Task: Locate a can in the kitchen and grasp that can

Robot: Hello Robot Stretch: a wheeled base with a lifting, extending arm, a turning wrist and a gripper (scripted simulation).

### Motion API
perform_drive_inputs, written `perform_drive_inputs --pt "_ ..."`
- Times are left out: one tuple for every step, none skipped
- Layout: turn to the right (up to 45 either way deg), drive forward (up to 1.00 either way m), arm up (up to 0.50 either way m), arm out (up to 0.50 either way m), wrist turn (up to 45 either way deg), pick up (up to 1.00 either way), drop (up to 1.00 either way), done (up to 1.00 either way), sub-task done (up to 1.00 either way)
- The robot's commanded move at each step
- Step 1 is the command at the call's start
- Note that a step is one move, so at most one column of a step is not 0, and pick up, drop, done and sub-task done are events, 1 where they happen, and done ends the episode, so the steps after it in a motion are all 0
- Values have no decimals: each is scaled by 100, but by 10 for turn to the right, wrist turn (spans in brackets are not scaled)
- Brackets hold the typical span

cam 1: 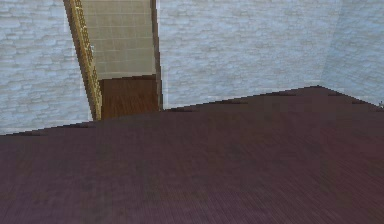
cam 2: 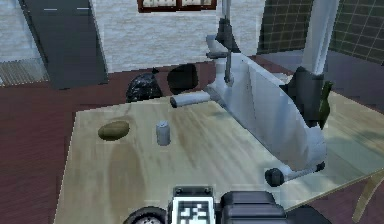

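The can (cam 2: pixel 162 133) stands upright on the counter (cam 2: pixel 230 160), out on bare wood toward the arm side view's left and apart from everything else there.

In the forward view a dark floor (cam 1: pixel 200 160) runs to a white brick wall (cam 1: pixel 250 50) with an open doorway (cam 1: pixel 125 50), so the robot's side, not its front, faces the work. It seems to be parked that way so the arm can reach across the pale wooden counter.

A big white curved machine (cam 2: pixel 268 115) sprawls over the counter's right half, and a grey bar (cam 2: pixel 190 100) pokes out from it toward the can. As a judgement, that bulk makes the left half the easier way in. A flat brownish oval (cam 2: pixel 114 130) lies near the can, farther left, without touching it.

The claw (cam 2: pixel 150 215) sits at the picture's bottom edge beside a white marker square (cam 2: pixel 192 208), over the counter's near side and well short of the can. Probably the reach has not yet begun. Whether the claw is clenched or released cannot be told, nor whether it holds anything (its far end cannot be made out).

The can itself is a small, plain grey cylinder, taller than it is wide, with no label that can be made out. It looks light and should suit a grasp from the side.
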Motion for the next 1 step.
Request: perform_drive_inputs --pt "0 0 0 50 0 0 0 0 0"
